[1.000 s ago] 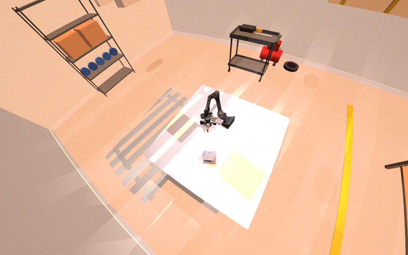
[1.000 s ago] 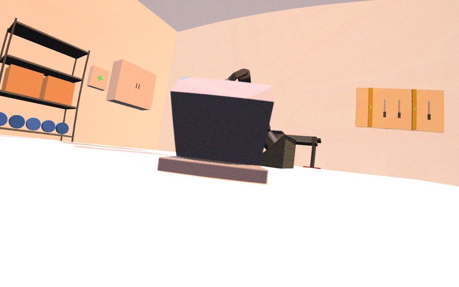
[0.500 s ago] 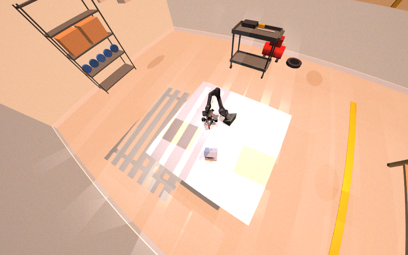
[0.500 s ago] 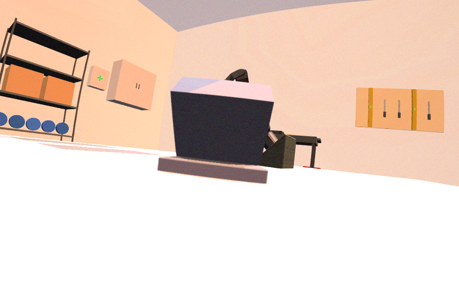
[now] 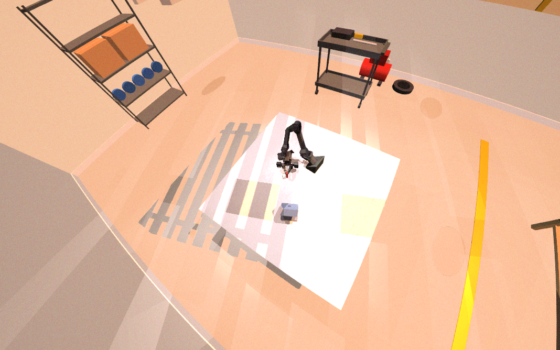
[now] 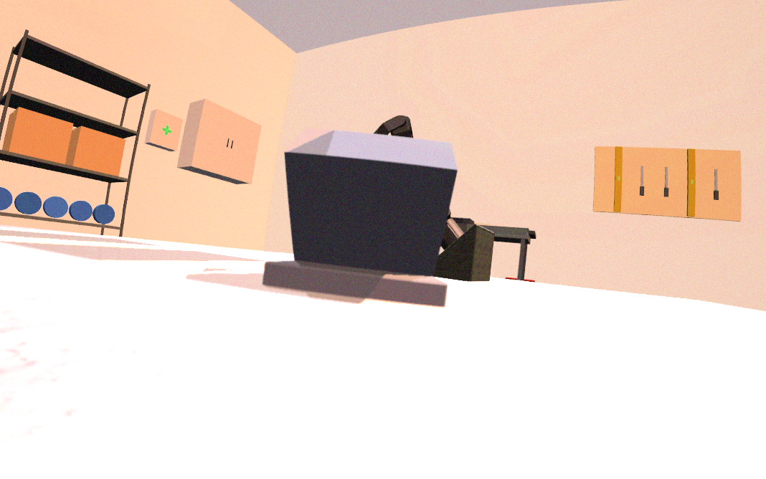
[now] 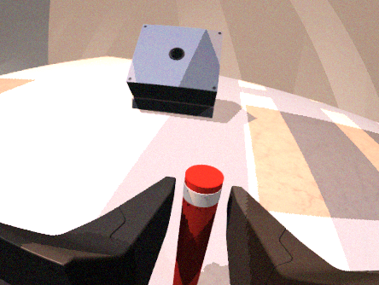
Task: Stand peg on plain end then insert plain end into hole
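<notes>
The red peg [image 5: 287, 175] [image 7: 196, 226] stands roughly upright, its white band and red cap at the top; its lower end is out of the wrist view, so contact with the table is hidden. My gripper [image 5: 286, 172] [image 7: 202, 191] is open around it, with a narrow gap between the peg and each finger in the wrist view. The blue-grey sloped panel [image 5: 289, 210] [image 6: 369, 211] [image 7: 158, 64] stands apart, beyond the peg. Its dark round hole [image 7: 177, 53] is empty in the middle of the face. In the exterior view the panel hides the gripper and peg.
The white table top [image 5: 322, 247] [image 6: 395, 383] carries the arm's dark base [image 5: 315, 164] [image 6: 474, 257], to one side of the gripper. Striped shadows cross the table. A shelf rack [image 5: 161, 105] and a cart [image 5: 344, 84] stand far off on the floor.
</notes>
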`<action>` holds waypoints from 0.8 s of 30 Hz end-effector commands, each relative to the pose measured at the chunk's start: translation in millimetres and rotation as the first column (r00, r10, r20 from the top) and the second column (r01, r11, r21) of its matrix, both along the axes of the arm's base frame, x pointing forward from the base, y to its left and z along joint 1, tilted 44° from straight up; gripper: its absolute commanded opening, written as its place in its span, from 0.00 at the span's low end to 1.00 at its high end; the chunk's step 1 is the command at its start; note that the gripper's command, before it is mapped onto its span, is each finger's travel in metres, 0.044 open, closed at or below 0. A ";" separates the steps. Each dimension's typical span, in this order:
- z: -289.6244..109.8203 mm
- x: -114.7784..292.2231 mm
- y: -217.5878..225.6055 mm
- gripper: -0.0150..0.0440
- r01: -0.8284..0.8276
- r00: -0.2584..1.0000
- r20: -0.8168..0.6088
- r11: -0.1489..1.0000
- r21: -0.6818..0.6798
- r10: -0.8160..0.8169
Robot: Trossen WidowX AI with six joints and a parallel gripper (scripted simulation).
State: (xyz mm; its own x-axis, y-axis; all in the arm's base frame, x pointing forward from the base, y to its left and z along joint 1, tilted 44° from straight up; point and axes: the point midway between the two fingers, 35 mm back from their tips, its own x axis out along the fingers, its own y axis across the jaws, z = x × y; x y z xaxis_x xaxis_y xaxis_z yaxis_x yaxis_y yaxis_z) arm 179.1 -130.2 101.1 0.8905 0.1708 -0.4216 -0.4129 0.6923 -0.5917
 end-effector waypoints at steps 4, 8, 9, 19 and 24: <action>0.0 0.1 0.1 0.47 0.000 1.000 0.000 1.000 0.000 0.000; 0.0 0.1 0.1 0.47 0.000 1.000 0.000 1.000 0.000 0.000; 0.0 0.1 0.1 0.47 0.000 1.000 0.000 1.000 0.000 0.000; 0.0 0.1 0.1 0.47 0.000 1.000 0.000 1.000 0.000 0.000; 0.0 0.1 0.1 0.52 0.000 1.000 0.000 1.000 0.000 0.000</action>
